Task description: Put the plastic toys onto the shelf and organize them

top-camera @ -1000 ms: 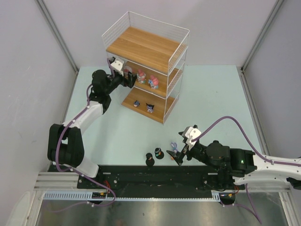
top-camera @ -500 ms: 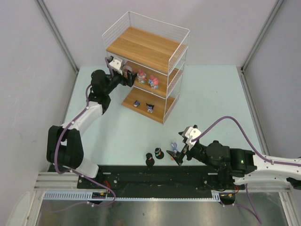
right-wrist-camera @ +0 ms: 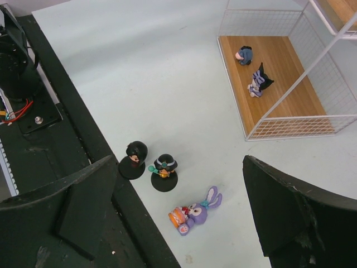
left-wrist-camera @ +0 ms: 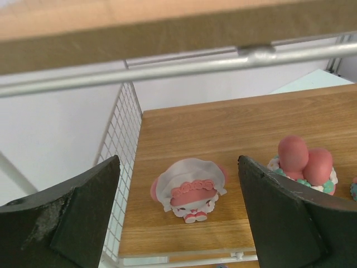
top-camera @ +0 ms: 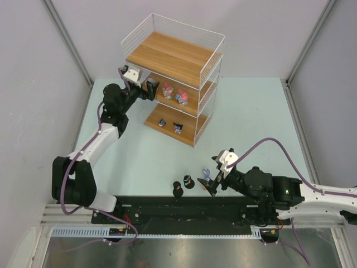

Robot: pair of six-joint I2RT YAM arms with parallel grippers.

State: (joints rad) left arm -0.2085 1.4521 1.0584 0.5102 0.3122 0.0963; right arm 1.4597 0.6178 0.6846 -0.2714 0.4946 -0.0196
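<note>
The shelf [top-camera: 173,56] stands at the back of the table. My left gripper [top-camera: 146,87] is open at the left end of its middle board [left-wrist-camera: 234,128]. A pink-and-white toy [left-wrist-camera: 189,192] stands free on that board, ahead of the left gripper [left-wrist-camera: 178,163] and touched by neither finger. Another pink toy [left-wrist-camera: 304,164] stands to its right. My right gripper [top-camera: 214,183] hangs open and empty above the purple bunny [right-wrist-camera: 195,212], which lies on its side. Two dark-haired toys [right-wrist-camera: 134,156] [right-wrist-camera: 164,167] stand on round black bases beside it.
Three pink toys [top-camera: 167,88] [top-camera: 182,96] stand on the middle board and two small dark toys [top-camera: 162,123] [top-camera: 178,128] on the bottom board [right-wrist-camera: 279,72]. The black base rail [top-camera: 184,209] runs just in front of the dark-haired toys [top-camera: 182,185]. Grey walls close in the table.
My left gripper has risen a little at the shelf's middle tier and opened a little wider, leaving the pink-and-white toy on the board. The right arm has not moved.
</note>
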